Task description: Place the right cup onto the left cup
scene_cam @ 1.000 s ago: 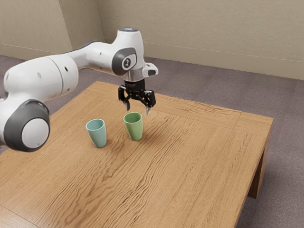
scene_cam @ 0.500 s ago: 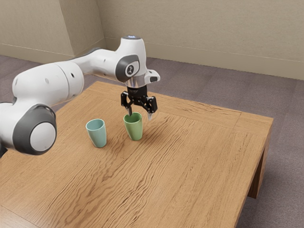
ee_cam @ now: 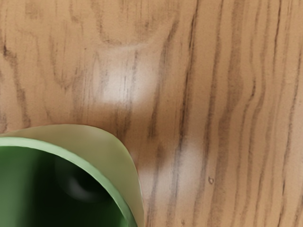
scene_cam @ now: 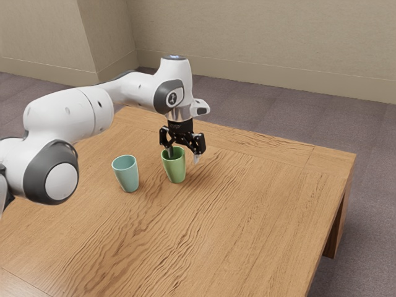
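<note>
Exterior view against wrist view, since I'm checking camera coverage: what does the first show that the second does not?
Exterior view: the teal cup, the arm, the open end effector with one finger at the mouth of the green cup, plus the table's edge, the floor and the wall.
Wrist view: a close look down into the green cup, and pale glare on the wood.
Both: the green cup and the wooden table.

One green cup (scene_cam: 175,170) and one teal cup (scene_cam: 128,177), two cups altogether, one table (scene_cam: 260,204), one arm (scene_cam: 68,116), one hand (scene_cam: 184,157)
</note>
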